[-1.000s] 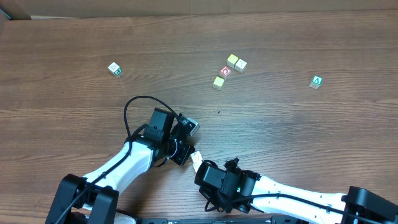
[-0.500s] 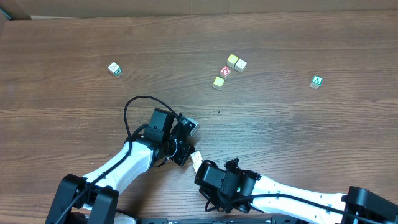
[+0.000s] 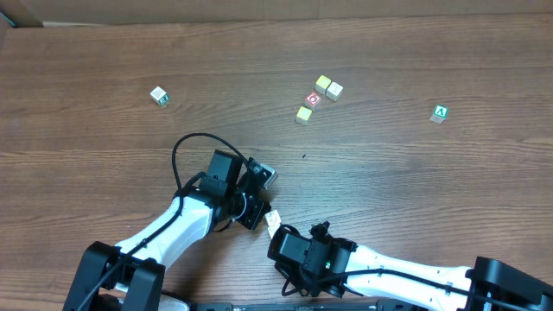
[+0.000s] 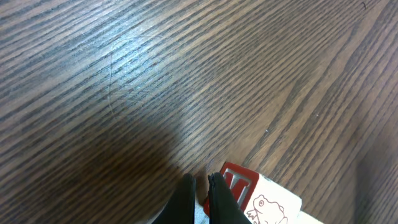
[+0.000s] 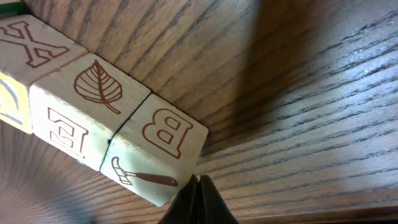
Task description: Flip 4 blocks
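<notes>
Far from both arms, four small pale blocks lie on the wooden table: one at the left (image 3: 157, 95), two touching (image 3: 322, 84) (image 3: 334, 90), and a yellow-faced one (image 3: 304, 113). Both grippers sit low at the front centre. My left gripper (image 3: 262, 212) (image 4: 200, 186) is shut and holds nothing; a frog-printed cube with a red face (image 4: 267, 202) lies just right of its tips. My right gripper (image 3: 278, 231) (image 5: 199, 182) is shut too, its tips at the lower corner of a cream cube marked B with a hammer (image 5: 158, 149).
A red-faced cube (image 3: 313, 99) sits among the middle blocks, and a green "A" cube (image 3: 440, 113) lies at the right. In the right wrist view a leaf-and-E cube (image 5: 87, 112) and an X cube (image 5: 31, 43) line up with the B cube. A pale cube (image 3: 272, 220) shows between the grippers.
The right arm has shifted very slightly to the left. Nothing else has moved.
</notes>
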`<action>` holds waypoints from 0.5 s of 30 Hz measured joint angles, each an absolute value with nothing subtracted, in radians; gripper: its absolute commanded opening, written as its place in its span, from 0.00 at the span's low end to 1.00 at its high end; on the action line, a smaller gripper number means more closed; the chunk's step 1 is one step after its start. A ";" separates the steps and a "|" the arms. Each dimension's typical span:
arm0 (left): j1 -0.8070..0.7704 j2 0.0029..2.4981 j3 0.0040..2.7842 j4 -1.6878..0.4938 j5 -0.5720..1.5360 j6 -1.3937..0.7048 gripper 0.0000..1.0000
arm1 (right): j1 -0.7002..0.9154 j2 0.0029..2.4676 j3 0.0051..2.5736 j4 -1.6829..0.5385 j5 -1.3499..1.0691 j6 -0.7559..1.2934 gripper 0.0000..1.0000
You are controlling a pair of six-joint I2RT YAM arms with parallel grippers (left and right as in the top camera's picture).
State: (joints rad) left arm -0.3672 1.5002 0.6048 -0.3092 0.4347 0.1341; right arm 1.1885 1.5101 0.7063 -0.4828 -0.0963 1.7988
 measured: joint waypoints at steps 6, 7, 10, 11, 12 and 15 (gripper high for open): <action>-0.367 1.500 0.605 -0.305 0.439 0.134 0.04 | 1.192 1.510 0.706 -0.467 -0.097 1.802 0.04; -0.367 1.500 0.605 -0.305 0.440 0.134 0.04 | 1.192 1.510 0.706 -0.466 -0.097 1.802 0.04; -0.367 1.500 0.605 -0.304 0.442 0.134 0.04 | 1.192 1.510 0.706 -0.465 -0.097 1.803 0.04; -0.367 1.500 0.605 -0.303 0.442 0.134 0.04 | 1.192 1.510 0.706 -0.465 -0.098 1.802 0.04; -0.367 1.500 0.605 -0.303 0.442 0.134 0.04 | 1.192 1.510 0.706 -0.464 -0.097 1.803 0.04; -0.367 1.500 0.605 -0.303 0.442 0.134 0.04 | 1.192 1.510 0.706 -0.465 -0.097 1.803 0.04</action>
